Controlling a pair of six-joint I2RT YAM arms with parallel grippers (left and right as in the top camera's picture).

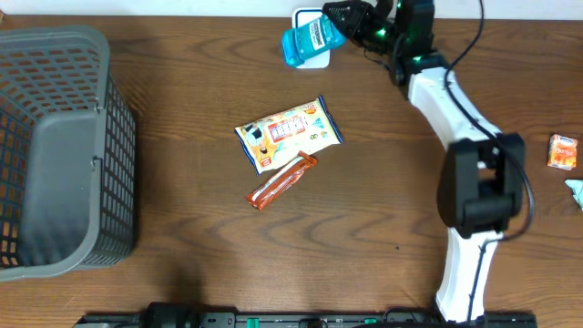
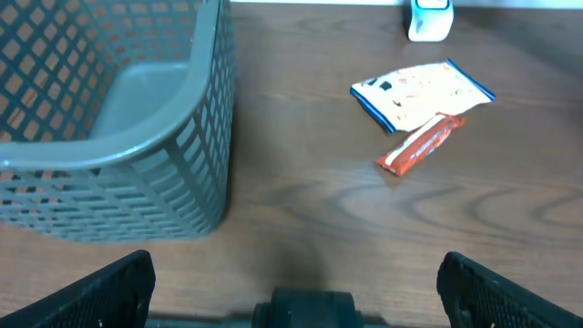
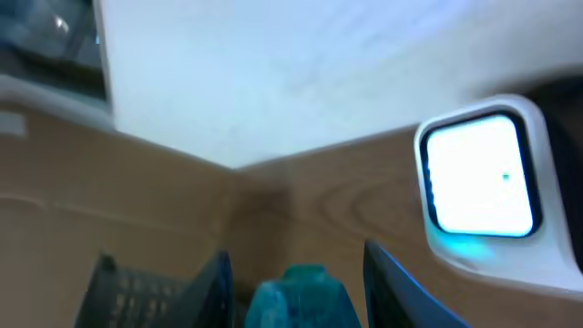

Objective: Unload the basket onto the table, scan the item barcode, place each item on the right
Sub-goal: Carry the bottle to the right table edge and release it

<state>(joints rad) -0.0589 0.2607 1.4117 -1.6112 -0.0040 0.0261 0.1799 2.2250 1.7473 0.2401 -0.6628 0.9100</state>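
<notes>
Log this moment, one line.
right fingers: shut on blue bottle, at scanner | left fingers: open, empty | packet, bar: on table

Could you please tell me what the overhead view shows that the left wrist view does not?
Only overhead: the right tool gripping a blue bottle by the scanner, and a small orange packet at the right edge. Only left wrist: the left tool, wide open. Both: the grey basket, the snack pouch, the red bar and the scanner.

dark wood-grain table (image 1: pixel 182 228) against a pale wall (image 3: pixel 273 73).
</notes>
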